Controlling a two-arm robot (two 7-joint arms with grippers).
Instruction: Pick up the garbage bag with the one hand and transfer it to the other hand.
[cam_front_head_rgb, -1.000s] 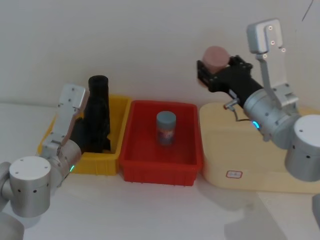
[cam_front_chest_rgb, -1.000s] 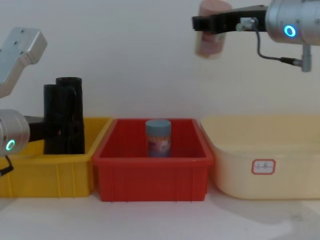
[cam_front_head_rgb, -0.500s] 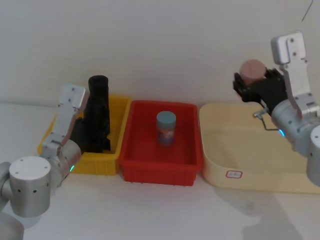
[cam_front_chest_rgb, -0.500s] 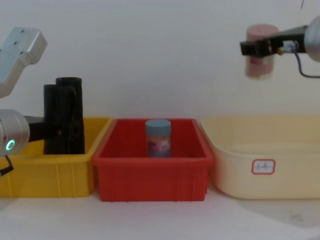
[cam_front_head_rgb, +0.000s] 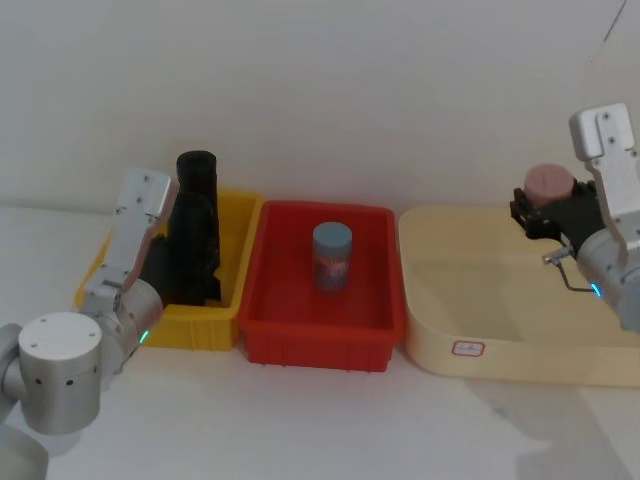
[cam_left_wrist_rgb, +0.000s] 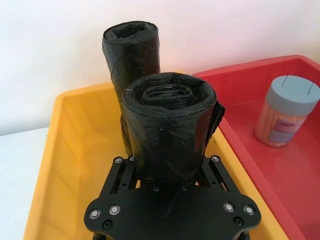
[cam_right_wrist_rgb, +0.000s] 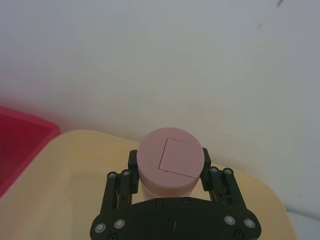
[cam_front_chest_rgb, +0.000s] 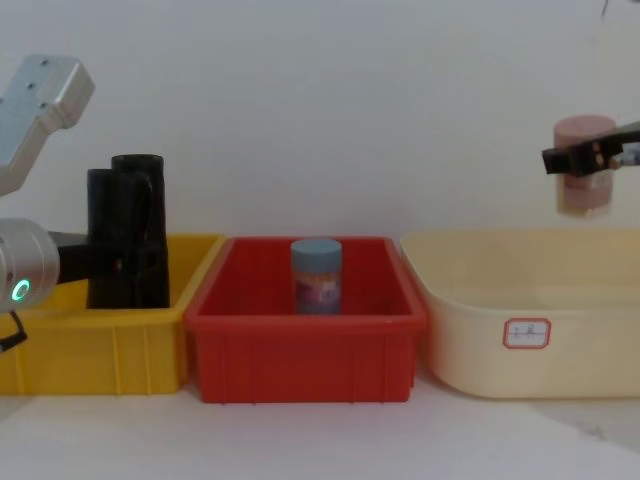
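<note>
The garbage bag (cam_left_wrist_rgb: 170, 125), a crinkled black roll, stands upright in the yellow bin (cam_front_head_rgb: 225, 320). My left gripper (cam_left_wrist_rgb: 167, 147), on the green-lit arm, is shut on its sides; in the head view the garbage bag (cam_front_head_rgb: 196, 245) shows beside that arm. A slimmer second black roll (cam_left_wrist_rgb: 131, 50) stands just behind it, against the bin's far wall. My right gripper (cam_front_head_rgb: 548, 212), on the blue-lit arm, hangs over the far right of the cream bin (cam_front_head_rgb: 470, 300), shut on a pink-lidded jar (cam_right_wrist_rgb: 170, 162). From the chest, the pink-lidded jar (cam_front_chest_rgb: 585, 170) is above the bin's rim.
A red bin (cam_front_head_rgb: 320, 330) sits between the yellow and cream bins and holds a blue-lidded jar (cam_front_head_rgb: 332, 256). White table stretches in front of all three bins. A wall stands close behind them.
My right gripper has carried the pink-lidded jar rightward and down, from near the red bin's far corner to the cream bin's right side. The left arm and the black rolls have not moved.
</note>
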